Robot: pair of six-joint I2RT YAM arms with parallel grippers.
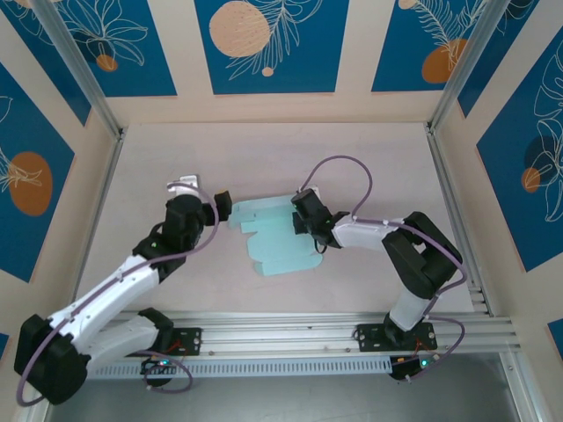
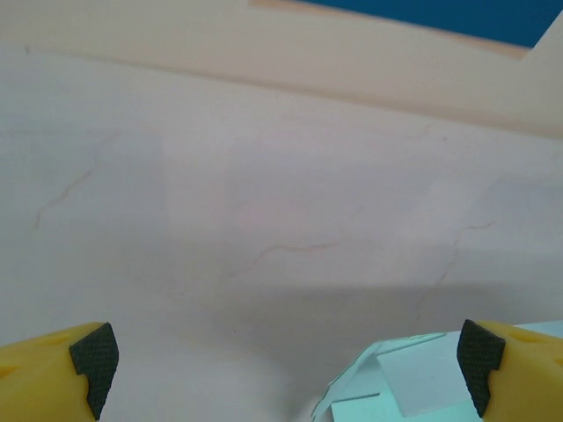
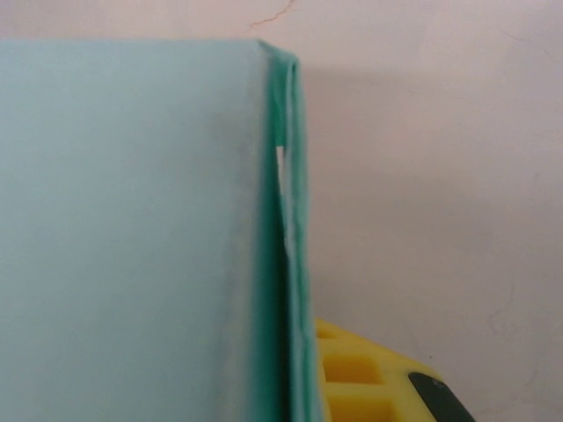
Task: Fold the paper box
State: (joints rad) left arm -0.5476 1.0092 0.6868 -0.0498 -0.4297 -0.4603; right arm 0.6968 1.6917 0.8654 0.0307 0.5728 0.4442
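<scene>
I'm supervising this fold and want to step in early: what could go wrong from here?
1. The right gripper is shut on one edge of the paper box. The thin card may crease wrongly or tear if it is pulled.
2. The left gripper stands open beside the sheet's left flaps and holds nothing, so the sheet could slide or swing when the right arm moves.

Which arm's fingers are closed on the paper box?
The right arm's fingers, pinched on a folded edge of the paper box. The left arm's fingers stand wide apart at its other side, holding nothing.
</scene>
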